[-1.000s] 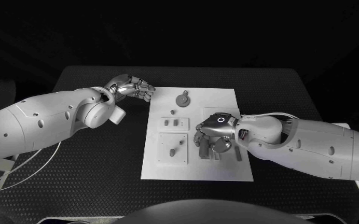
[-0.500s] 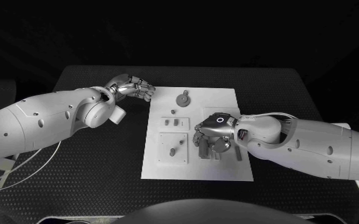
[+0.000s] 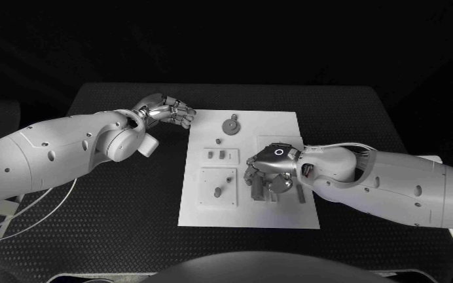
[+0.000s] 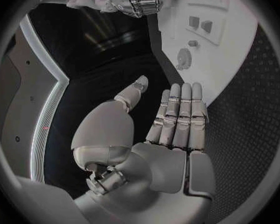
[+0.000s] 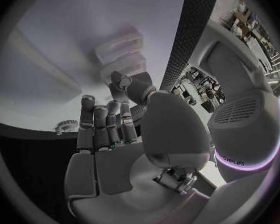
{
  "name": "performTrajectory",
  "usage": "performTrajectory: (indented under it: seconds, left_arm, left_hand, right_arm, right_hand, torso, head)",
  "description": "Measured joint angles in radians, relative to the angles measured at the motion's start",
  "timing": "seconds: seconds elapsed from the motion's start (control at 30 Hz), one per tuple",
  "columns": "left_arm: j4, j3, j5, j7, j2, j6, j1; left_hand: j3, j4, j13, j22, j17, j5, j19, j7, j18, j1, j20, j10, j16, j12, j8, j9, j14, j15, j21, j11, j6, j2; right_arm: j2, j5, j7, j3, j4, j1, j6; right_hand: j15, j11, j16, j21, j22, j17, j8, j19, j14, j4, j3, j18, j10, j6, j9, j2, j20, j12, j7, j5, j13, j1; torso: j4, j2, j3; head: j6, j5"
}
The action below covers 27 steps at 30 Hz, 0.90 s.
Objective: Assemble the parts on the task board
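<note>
The white task board (image 3: 273, 124) lies in the middle of the table. On it are a round grey toothed part (image 3: 230, 126), a small peg (image 3: 219, 141), two small blocks (image 3: 219, 156) and long grey pieces (image 3: 256, 191). My right hand (image 3: 270, 167) hovers over the board's right half, fingertips down among the long pieces. In the right wrist view its fingers (image 5: 105, 127) are bent and hold a thick grey cylinder, with the thumb close to two raised blocks (image 5: 120, 52). My left hand (image 3: 170, 112) rests off the board's far left corner, fingers (image 4: 177, 112) straight and together, empty.
A square plate with a small part (image 3: 218, 191) sits on the board's near left. Another long piece (image 3: 300, 193) lies by the right hand's wrist. Black table (image 3: 113, 211) surrounds the board on every side.
The right hand has stayed in place over the board's right half. The left hand and the parts have stayed where they were.
</note>
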<state>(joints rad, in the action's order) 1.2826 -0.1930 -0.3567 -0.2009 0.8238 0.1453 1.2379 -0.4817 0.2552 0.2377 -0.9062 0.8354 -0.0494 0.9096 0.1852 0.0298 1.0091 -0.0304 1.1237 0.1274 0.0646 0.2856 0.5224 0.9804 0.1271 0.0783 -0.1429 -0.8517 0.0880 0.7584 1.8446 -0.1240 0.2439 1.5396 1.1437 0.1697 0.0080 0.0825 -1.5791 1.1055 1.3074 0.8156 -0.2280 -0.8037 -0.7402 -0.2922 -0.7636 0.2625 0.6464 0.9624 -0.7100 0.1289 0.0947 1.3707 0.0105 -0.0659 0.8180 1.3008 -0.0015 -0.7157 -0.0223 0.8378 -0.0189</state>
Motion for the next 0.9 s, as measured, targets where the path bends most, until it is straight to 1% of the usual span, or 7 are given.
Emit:
performTrajectory:
  seconds: [0.07,0.13,0.33,0.5,0.67,0.73,0.9]
  left_arm:
    - [0.0,0.0,0.0,0.0,0.0,0.0,0.0]
    - [0.0,0.0,0.0,0.0,0.0,0.0,0.0]
    - [0.0,0.0,0.0,0.001,0.0,-0.001,0.0]
    - [0.0,0.0,0.0,0.001,0.0,-0.001,0.0]
    - [-0.001,0.0,0.0,0.002,0.001,-0.002,0.0]
    - [-0.001,0.0,0.0,0.002,0.001,-0.002,0.0]
    - [-0.001,0.0,0.0,0.002,0.001,-0.002,0.0]
  left_hand:
    - [0.0,0.0,0.0,0.0,0.0,0.0,0.0,0.0,0.0,0.0,0.0,0.0,0.0,0.0,0.0,0.0,0.0,0.0,0.0,0.0,0.0,0.0]
    - [0.0,0.0,-0.001,0.0,0.0,0.0,0.0,0.001,0.0,0.0,0.0,0.0,0.0,0.0,0.0,0.0,0.0,0.0,0.0,0.0,0.001,0.0]
    - [0.0,0.0,-0.001,-0.001,0.0,0.0,0.0,0.004,0.0,0.0,0.0,0.0,0.0,0.0,0.0,0.0,0.0,0.0,0.0,0.0,0.004,0.0]
    - [0.0,0.0,-0.001,-0.001,0.0,0.0,0.0,0.004,0.0,0.0,0.0,0.0,0.0,0.0,0.0,0.0,0.0,0.0,0.0,0.0,0.004,0.0]
    - [0.0,0.0,-0.002,-0.001,0.0,0.0,0.0,0.004,0.0,0.0,0.0,0.0,0.0,0.0,0.0,0.0,0.0,0.0,0.0,0.0,0.003,0.0]
    - [0.0,0.0,-0.002,-0.001,0.0,0.0,0.0,0.004,0.0,0.0,0.0,0.0,0.0,0.0,0.0,0.0,0.0,0.0,0.0,0.0,0.003,0.0]
    - [0.0,0.0,-0.002,-0.001,0.0,0.0,0.0,0.004,0.0,0.0,0.0,0.0,0.0,0.0,0.0,0.0,0.0,0.0,0.0,0.0,0.003,0.0]
  right_arm:
    - [0.001,0.0,-0.002,0.0,-0.001,0.0,0.0]
    - [0.002,-0.001,-0.004,0.0,-0.002,0.0,0.0]
    - [0.003,-0.002,-0.009,-0.001,-0.006,-0.002,0.001]
    - [0.006,-0.003,-0.015,-0.001,-0.011,-0.002,0.002]
    - [0.007,-0.003,-0.017,-0.001,-0.011,-0.002,0.002]
    - [0.009,-0.003,-0.017,-0.001,-0.011,-0.003,0.002]
    - [0.013,-0.003,-0.016,0.0,-0.011,-0.004,0.002]
  right_hand:
    - [-0.002,0.003,-0.001,0.0,0.0,-0.001,0.015,0.002,0.004,0.001,-0.001,0.0,-0.003,-0.007,0.008,0.0,0.002,0.0,0.007,0.0,-0.008,0.0]
    - [0.001,0.0,-0.001,0.0,0.0,-0.003,0.016,0.004,0.008,0.003,-0.003,0.0,-0.006,-0.011,0.014,0.003,0.004,0.0,0.011,0.0,-0.008,0.003]
    - [0.005,0.007,-0.004,-0.004,0.0,-0.006,0.032,0.004,0.011,0.004,-0.004,0.0,-0.014,-0.023,0.02,0.008,0.004,0.004,0.023,0.0,-0.008,0.008]
    - [0.012,0.014,-0.004,-0.009,0.0,-0.012,0.054,0.007,0.026,0.005,-0.005,0.0,-0.029,-0.048,0.035,0.013,0.007,0.011,0.048,0.0,-0.014,0.013]
    - [0.016,0.021,-0.004,-0.01,0.0,-0.016,0.063,0.007,0.036,0.004,-0.007,0.0,-0.039,-0.051,0.041,0.022,0.007,0.01,0.05,0.001,-0.017,0.021]
    - [0.016,0.021,-0.004,-0.015,0.0,-0.018,0.066,0.009,0.037,0.001,-0.009,0.0,-0.042,-0.067,0.044,0.026,0.009,0.011,0.045,0.001,-0.019,0.025]
    - [0.022,0.028,-0.008,-0.015,0.0,-0.021,0.081,0.011,0.043,0.002,-0.011,0.0,-0.05,-0.108,0.055,0.032,0.011,0.015,0.048,0.003,-0.023,0.023]
  torso:
    - [0.0,0.0,0.0001]
    - [0.0,0.0,0.0]
    - [0.0003,0.0,0.0]
    - [0.0005,0.0,0.0]
    - [0.0005,0.0,0.0]
    - [0.0005,0.0,0.0]
    - [0.0005,0.0,0.0]
  head:
    - [0.0,0.0]
    - [0.0,0.0]
    - [0.0,0.003]
    - [0.0,0.005]
    - [0.001,0.006]
    - [0.002,0.006]
    - [0.002,0.008]
